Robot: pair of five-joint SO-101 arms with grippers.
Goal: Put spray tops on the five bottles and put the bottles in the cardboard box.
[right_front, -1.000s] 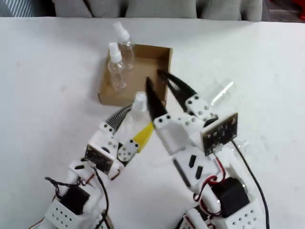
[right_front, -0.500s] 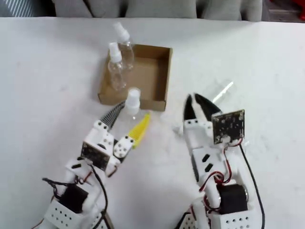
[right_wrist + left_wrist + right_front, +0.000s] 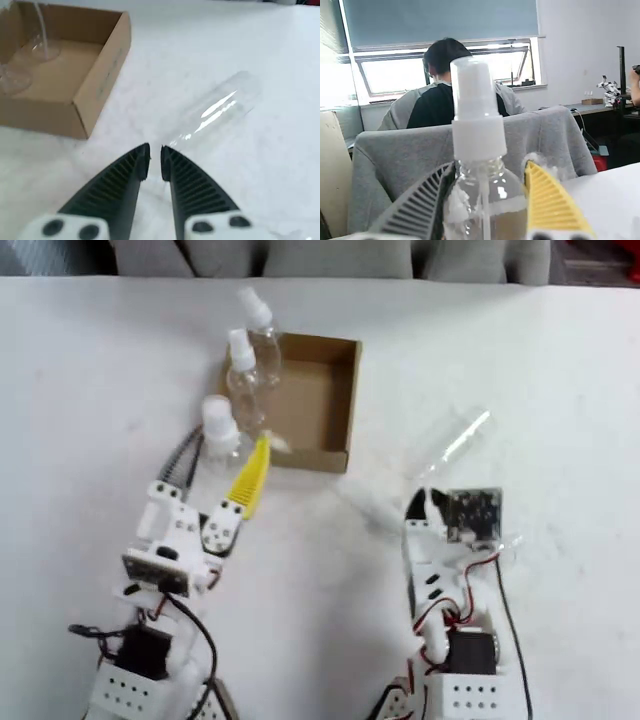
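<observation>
High view: the left hand grips a clear bottle upright, with its spray top on. It is just beside the near left corner of the cardboard box, seemingly kept vertical so it can go in standing. Two capped bottles stand inside along the box's left wall, leaving the right side free. The right hand sits over the desk, fingers nearly together and empty. It points toward a fourth bottle lying on its side, apparently without a top and likely the next to fit.
</observation>
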